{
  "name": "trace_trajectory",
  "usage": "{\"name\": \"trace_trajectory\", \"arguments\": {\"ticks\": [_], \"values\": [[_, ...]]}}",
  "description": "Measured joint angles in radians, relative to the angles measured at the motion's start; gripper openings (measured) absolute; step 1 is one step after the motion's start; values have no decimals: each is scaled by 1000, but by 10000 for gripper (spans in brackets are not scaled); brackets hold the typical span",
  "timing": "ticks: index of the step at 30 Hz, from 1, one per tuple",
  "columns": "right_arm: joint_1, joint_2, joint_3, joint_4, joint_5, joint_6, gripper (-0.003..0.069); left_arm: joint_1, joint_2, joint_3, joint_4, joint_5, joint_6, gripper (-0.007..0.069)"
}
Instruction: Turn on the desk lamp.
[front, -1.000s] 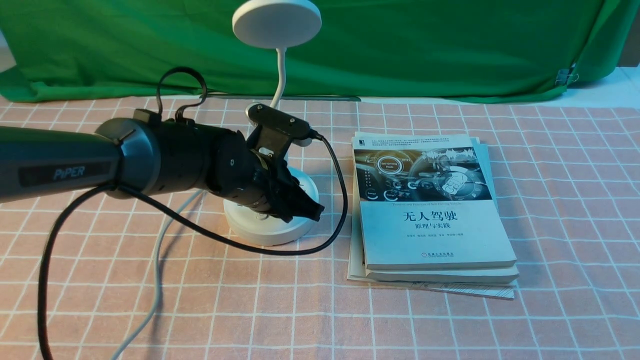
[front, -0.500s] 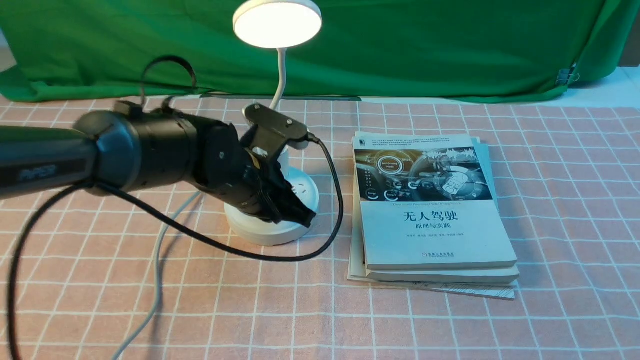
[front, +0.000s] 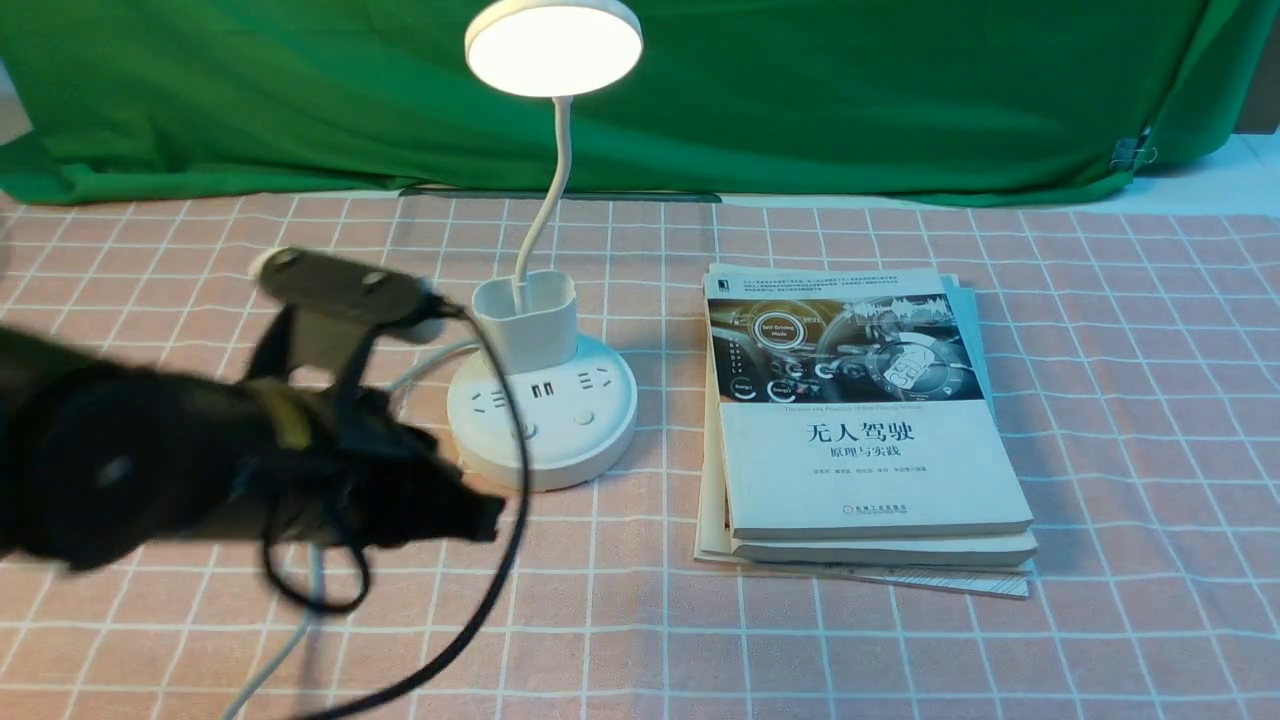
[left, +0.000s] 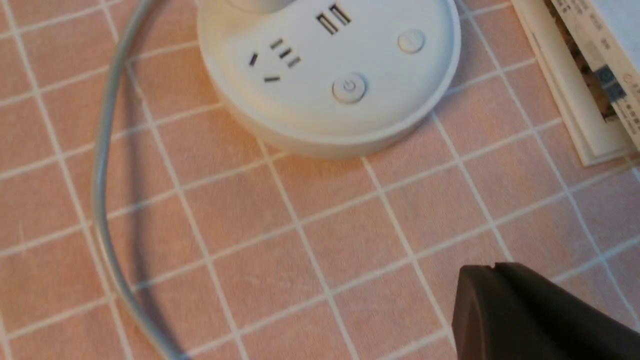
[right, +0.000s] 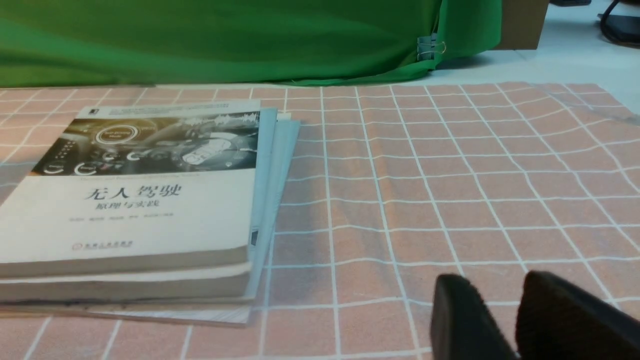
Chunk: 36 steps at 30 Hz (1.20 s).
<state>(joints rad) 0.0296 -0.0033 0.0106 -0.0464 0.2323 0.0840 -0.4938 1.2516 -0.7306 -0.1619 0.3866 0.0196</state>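
The white desk lamp stands mid-table with its disc head (front: 553, 45) glowing. Its thin neck (front: 545, 190) rises from a cup-shaped holder (front: 527, 325) on the round base (front: 600, 445). The base has sockets and two buttons (front: 584, 417). In the left wrist view the base (left: 310, 117) shows its power button (left: 349, 88). The white cord (front: 275, 655) trails to the front left. My left gripper (front: 488, 515) is shut and empty, off the base at its front left; it also shows in the left wrist view (left: 480, 272). My right gripper (right: 492, 282) is open and empty over bare cloth.
A stack of books (front: 860, 420) lies right of the lamp, and shows in the right wrist view (right: 135, 200). A green cloth backdrop (front: 800, 90) hangs along the far edge. My left arm's black cable (front: 505, 560) loops in front of the base.
The lamp head went from dark to lit. My left gripper was pressed on the base, then pulled back and to the left, off the lamp.
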Motion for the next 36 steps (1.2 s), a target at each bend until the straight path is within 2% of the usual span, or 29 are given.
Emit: {"name": "trace_trajectory", "arguments": {"ticks": [9,15,27,31,36], "values": [[0,0,0,0,0,-1,238,0,-511,175,-7,4,-32,21],[0,0,0,0,0,0,238,0,-706,195,-1,11,-33,21],[0,0,0,0,0,0,238,0,-798,195,8,4,-32,21],[0,0,0,0,0,0,238,0,-798,203,21,-84,-32,21],[0,0,0,0,0,0,238,1,-838,309,26,-444,-33,21]]}}
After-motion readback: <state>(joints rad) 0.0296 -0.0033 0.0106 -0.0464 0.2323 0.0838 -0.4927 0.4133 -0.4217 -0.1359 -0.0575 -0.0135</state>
